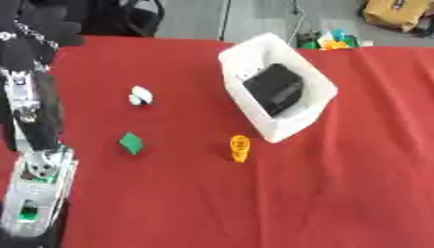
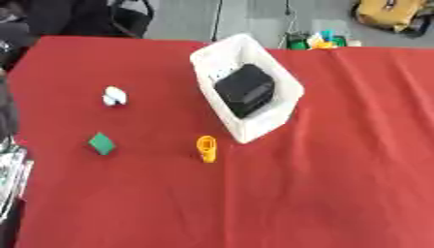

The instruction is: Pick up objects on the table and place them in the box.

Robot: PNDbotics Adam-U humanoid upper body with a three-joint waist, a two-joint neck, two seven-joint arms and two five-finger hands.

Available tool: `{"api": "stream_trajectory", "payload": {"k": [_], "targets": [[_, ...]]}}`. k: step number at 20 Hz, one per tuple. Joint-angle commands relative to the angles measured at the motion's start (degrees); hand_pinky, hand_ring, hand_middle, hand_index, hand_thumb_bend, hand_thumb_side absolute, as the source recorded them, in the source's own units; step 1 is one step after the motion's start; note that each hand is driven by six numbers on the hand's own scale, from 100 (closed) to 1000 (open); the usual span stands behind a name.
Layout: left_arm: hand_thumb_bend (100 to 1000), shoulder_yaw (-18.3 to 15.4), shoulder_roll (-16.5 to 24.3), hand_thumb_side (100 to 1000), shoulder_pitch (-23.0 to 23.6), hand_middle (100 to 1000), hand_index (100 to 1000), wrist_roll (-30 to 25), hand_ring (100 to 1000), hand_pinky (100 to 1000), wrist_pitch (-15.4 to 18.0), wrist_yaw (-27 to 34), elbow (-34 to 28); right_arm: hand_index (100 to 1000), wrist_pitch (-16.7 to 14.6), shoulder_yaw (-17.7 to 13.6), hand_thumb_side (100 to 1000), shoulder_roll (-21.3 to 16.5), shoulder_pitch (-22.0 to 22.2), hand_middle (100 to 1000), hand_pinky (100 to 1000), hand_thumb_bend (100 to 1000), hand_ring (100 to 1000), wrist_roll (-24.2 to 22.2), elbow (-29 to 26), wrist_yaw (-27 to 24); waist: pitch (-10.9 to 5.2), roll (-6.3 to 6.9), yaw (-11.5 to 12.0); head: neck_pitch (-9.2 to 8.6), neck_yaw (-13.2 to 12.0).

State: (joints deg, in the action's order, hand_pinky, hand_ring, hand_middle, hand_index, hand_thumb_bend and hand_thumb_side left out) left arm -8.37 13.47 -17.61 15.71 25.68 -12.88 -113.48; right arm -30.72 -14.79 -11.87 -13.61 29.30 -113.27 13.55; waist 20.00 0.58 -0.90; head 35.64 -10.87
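Note:
A white box (image 1: 315, 80) stands tilted on the red table (image 1: 339, 193) at the upper middle, with a black block (image 1: 275, 88) inside it. Three small things lie on the cloth to its left: a white and dark lump (image 1: 140, 95), a green flat piece (image 1: 131, 142) and an orange toy (image 1: 240, 147) just below the box's near corner. My left arm (image 1: 34, 193), black and silver, runs down the left edge. I cannot make out a hand on it. My right hand shows in neither view.
Beyond the table's far edge lie a yellow bag (image 1: 396, 13) and some colourful small items (image 1: 332, 39) on the grey floor. Dark equipment (image 1: 101, 17) stands at the upper left. Bare red cloth fills the right and lower parts of the table.

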Motion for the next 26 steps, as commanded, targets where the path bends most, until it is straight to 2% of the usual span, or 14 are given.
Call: {"api": "stream_trajectory", "payload": {"k": [1, 5, 7, 8, 13, 14, 15, 16, 19, 20, 21, 24, 25, 26], "targets": [[153, -0.21, 0.58, 1000, -0.50, 703, 986, -0.08, 675, 630, -0.03, 0.03, -1.11, 747, -0.13, -0.10, 1000, -1.03, -0.48, 691, 722, 100, 769, -0.13, -1.32, -0.18, -1.15, -0.05, -0.02, -0.68, 0.11], [152, -0.32, 0.74, 1000, -0.42, 711, 994, 0.20, 680, 635, -0.31, -0.09, -1.11, 747, -0.11, -0.11, 1000, -0.99, -0.45, 692, 723, 100, 770, -0.15, -1.32, -0.15, -1.14, -0.05, 0.02, -0.69, 0.04], [136, -1.27, 2.37, 1000, 0.07, 716, 996, 1.30, 686, 642, -2.02, -2.66, -1.11, 747, -0.10, -0.13, 1000, -1.06, -0.44, 692, 723, 100, 769, -0.12, -1.32, -0.15, -1.18, 0.00, 0.11, -0.61, 0.06], [101, -1.71, 4.09, 1000, 0.48, 728, 1000, 2.15, 708, 668, -3.27, -5.06, -1.11, 747, -0.09, -0.14, 1000, -1.12, -0.37, 692, 723, 100, 769, -0.12, -1.32, -0.13, -1.26, 0.07, 0.18, -0.48, 0.09], [100, -0.54, 12.52, 943, 3.23, 766, 1000, 6.40, 752, 734, -10.88, -16.85, -1.11, 747, 0.13, -0.03, 1000, -1.38, -0.24, 691, 724, 100, 770, -0.30, -1.32, -0.04, -1.44, 0.62, 0.22, -0.13, -0.19], [100, 0.10, 14.51, 911, 4.05, 786, 1000, 6.80, 782, 786, -12.42, -18.84, -1.11, 748, 0.18, -0.01, 1000, -1.45, -0.22, 691, 724, 100, 770, -0.36, -1.32, -0.02, -1.46, 0.80, 0.29, -0.03, -0.18], [100, 0.69, 16.33, 911, 4.75, 786, 1000, 7.11, 782, 786, -13.96, -20.64, -1.11, 748, 0.25, 0.01, 1000, -1.51, -0.20, 691, 724, 100, 770, -0.41, -1.32, -0.01, -1.50, 0.91, 0.33, 0.07, -0.20], [100, 1.29, 18.20, 899, 5.47, 823, 1000, 7.08, 840, 871, -15.27, -22.47, -1.11, 748, 0.33, 0.05, 1000, -1.57, -0.17, 692, 724, 100, 770, -0.49, -1.32, 0.00, -1.53, 1.07, 0.44, 0.25, -0.21], [100, 2.76, 22.01, 894, 6.82, 830, 1000, 6.29, 852, 895, -18.49, -26.62, -1.11, 748, 0.51, 0.15, 1000, -1.64, -0.16, 692, 725, 100, 770, -0.70, -1.32, 0.01, -1.61, 1.30, 0.63, 0.54, -0.21], [100, 3.18, 23.21, 893, 7.47, 867, 1000, 5.59, 909, 993, -19.44, -27.78, -1.11, 748, 0.56, 0.16, 1000, -1.68, -0.14, 692, 725, 100, 771, -0.75, -1.32, 0.01, -1.65, 1.38, 0.70, 0.57, -0.19], [100, 3.65, 24.75, 893, 8.30, 867, 1000, 4.17, 909, 993, -20.95, -29.29, -1.11, 748, 0.65, 0.18, 1000, -1.72, -0.11, 692, 725, 100, 771, -0.80, -1.32, 0.01, -1.72, 1.44, 0.72, 0.60, -0.20], [100, 5.40, 28.00, 935, 9.97, 934, 1000, -1.74, 998, 1000, -25.15, -34.08, -1.11, 747, 0.80, 0.23, 1000, -1.80, -0.11, 691, 726, 100, 771, -0.91, -1.32, -0.03, -1.78, 1.55, 0.66, 0.60, -0.27], [100, 6.05, 28.76, 935, 10.40, 934, 1000, -4.16, 998, 1000, -26.14, -35.39, -1.11, 747, 0.84, 0.26, 1000, -1.81, -0.11, 691, 726, 100, 771, -0.95, -1.32, -0.05, -1.80, 1.59, 0.62, 0.64, -0.32], [100, 6.63, 29.34, 975, 10.72, 951, 1000, -6.29, 1000, 1000, -26.86, -36.32, -1.09, 747, 0.87, 0.28, 1000, -1.81, -0.11, 691, 727, 100, 771, -0.99, -1.32, -0.07, -1.79, 1.63, 0.60, 0.60, -0.33]]}}
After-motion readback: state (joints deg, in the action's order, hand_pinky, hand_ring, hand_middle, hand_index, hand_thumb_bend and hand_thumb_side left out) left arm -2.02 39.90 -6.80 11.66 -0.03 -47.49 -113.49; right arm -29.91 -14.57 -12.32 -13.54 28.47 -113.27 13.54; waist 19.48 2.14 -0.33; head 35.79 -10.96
